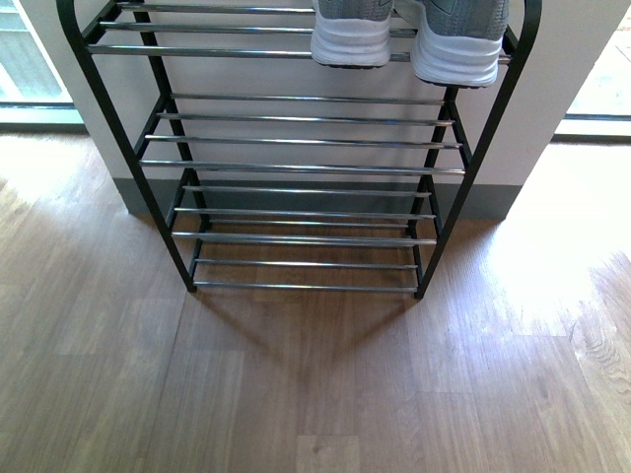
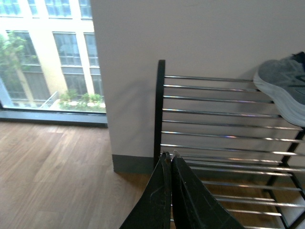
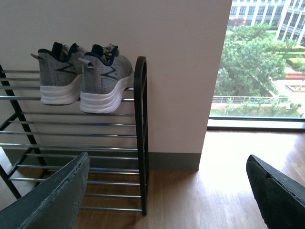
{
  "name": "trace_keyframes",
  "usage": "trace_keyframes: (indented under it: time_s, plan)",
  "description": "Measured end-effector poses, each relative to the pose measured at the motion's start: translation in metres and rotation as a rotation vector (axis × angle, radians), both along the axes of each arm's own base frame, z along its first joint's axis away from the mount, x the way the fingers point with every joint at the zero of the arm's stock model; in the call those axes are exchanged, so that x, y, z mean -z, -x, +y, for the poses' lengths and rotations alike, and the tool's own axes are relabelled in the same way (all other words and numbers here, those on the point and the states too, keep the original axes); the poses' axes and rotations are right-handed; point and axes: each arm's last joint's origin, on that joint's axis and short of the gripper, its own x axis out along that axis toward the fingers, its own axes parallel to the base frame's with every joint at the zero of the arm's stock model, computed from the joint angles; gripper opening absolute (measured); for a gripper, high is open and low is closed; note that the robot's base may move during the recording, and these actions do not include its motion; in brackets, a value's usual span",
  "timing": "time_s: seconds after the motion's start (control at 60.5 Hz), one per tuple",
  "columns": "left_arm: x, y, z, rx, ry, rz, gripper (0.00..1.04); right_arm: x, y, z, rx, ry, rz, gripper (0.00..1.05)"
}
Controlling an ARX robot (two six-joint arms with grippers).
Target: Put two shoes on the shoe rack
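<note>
Two grey knit shoes with white soles stand side by side on the top tier of the shoe rack (image 1: pixel 296 143), towards its right end. In the front view only their heels show, one shoe (image 1: pixel 352 34) left of the other shoe (image 1: pixel 458 44). From the right wrist view both shoes (image 3: pixel 59 78) (image 3: pixel 105 81) appear whole, heels towards me. The left wrist view catches one shoe (image 2: pixel 283 86) at the rack's (image 2: pixel 214 124) top tier. My left gripper (image 2: pixel 168 155) is shut and empty, back from the rack's left post. My right gripper (image 3: pixel 167 176) is open and empty, off the rack's (image 3: pixel 141 124) right end, well above the floor.
The rack stands against a white wall (image 1: pixel 296 74) with a grey skirting (image 1: pixel 483 202). Wooden floor (image 1: pixel 315 384) spreads in front. Floor-height windows (image 3: pixel 259 62) flank the wall on both sides. The lower tiers of the rack hold nothing.
</note>
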Motion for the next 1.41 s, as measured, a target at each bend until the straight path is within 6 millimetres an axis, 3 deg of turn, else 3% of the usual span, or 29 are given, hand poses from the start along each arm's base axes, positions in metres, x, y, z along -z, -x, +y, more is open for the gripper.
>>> trace_keyframes:
  time_s: [0.248,0.496,1.406]
  plan:
    - [0.013,0.019,0.003,-0.012,0.000,0.007,0.01,0.000,0.000,0.000,0.000,0.000,0.000,0.96]
    - [0.008,0.035,0.003,-0.012,-0.001,-0.016,0.01,0.000,0.000,0.000,0.000,0.000,0.000,0.96]
    - [0.004,0.061,0.003,-0.012,0.000,-0.028,0.01,0.000,0.000,0.000,0.000,0.000,0.000,0.96]
